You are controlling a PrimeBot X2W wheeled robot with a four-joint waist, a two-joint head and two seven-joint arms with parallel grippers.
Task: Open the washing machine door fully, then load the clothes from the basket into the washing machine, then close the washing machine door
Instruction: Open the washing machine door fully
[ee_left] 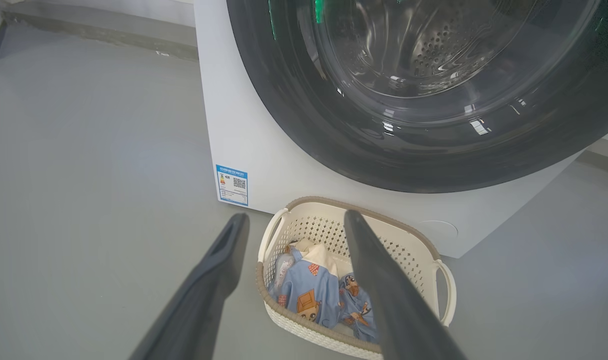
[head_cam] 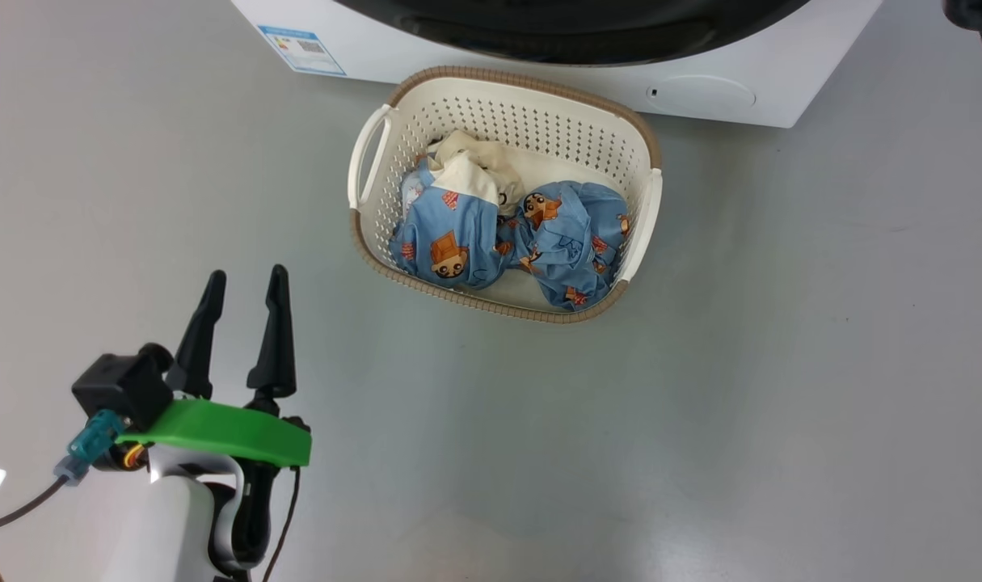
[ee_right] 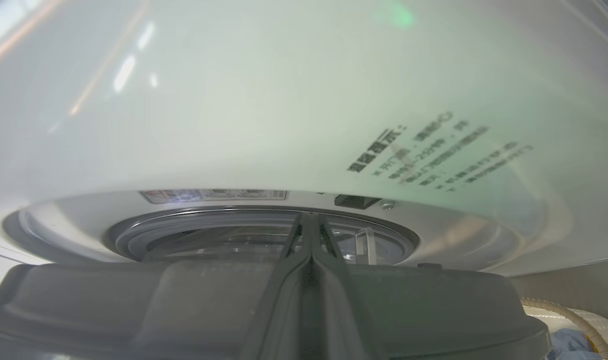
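The washing machine door (ee_left: 364, 150) takes the upper right of the left wrist view, its black rim close against the white washing machine (ee_left: 243, 125); in the right wrist view a gap shows between the dark rim, low in frame, and the drum opening, so it looks only just ajar; opening it seems the step in hand. The right gripper (ee_right: 309, 225), bottom centre there, has its fingers pressed together on nothing, tips over the door's edge; the next move likely calls for swinging that edge wide. The basket (head_cam: 539, 121), upper centre of the head view, sits just beside the machine's base, the clothes (head_cam: 458, 234) inside; the left gripper (head_cam: 246, 272), lower left, stands spread and empty.
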